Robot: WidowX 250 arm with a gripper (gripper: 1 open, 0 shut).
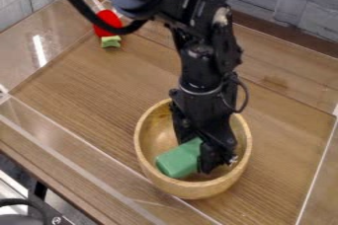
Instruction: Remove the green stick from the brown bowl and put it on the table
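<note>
The brown bowl (152,138) stands on the table (93,86) near its front edge. My gripper (199,156) reaches straight down into the bowl, and its dark fingers are shut on the right end of the green stick (176,161). The stick lies tilted inside the bowl, its left end close to the inner wall. The arm hides the bowl's back rim and much of its inside.
A small red toy with a green base (110,30) sits at the far left of the table. Clear plastic walls (34,120) edge the tabletop at the front and the left. Bare wood lies to the left of the bowl and behind it.
</note>
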